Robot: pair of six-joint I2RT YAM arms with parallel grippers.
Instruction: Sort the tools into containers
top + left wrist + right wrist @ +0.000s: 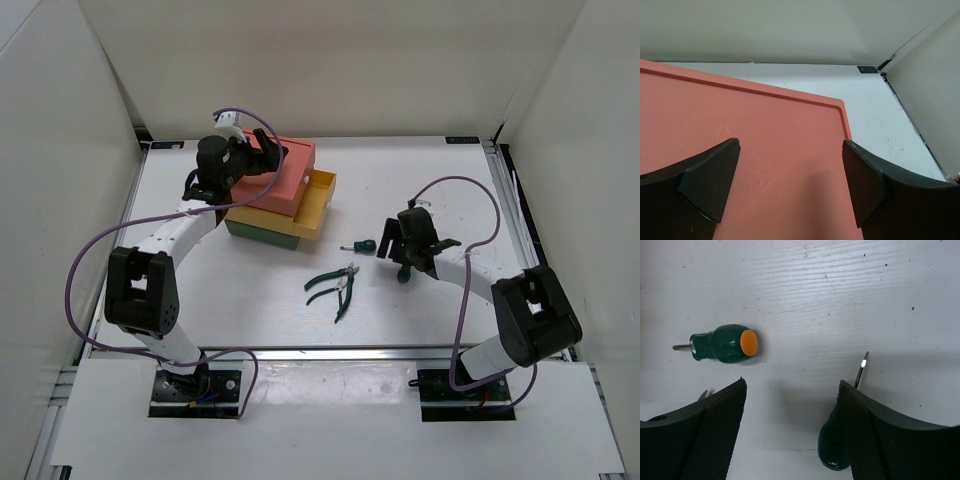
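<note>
The containers are a stack with a salmon-red box (pixel 290 178) on top, a yellow drawer (pixel 320 205) pulled out to the right, and a dark green one (pixel 255 230) at the bottom. My left gripper (pixel 262 152) hangs open over the salmon-red top (pixel 765 130), with nothing between its fingers (pixel 710 180). My right gripper (pixel 792 435) stands open low over the table. One green screwdriver with an orange cap (pixel 722 343) lies ahead to its left. A second screwdriver (pixel 837 442) lies on the table beneath its right finger, partly hidden by it. Two green-handled pliers (pixel 335 285) lie mid-table.
White walls close in the table on three sides. A metal rail (pixel 300 350) runs along the near edge. Purple cables (pixel 470 190) loop above both arms.
</note>
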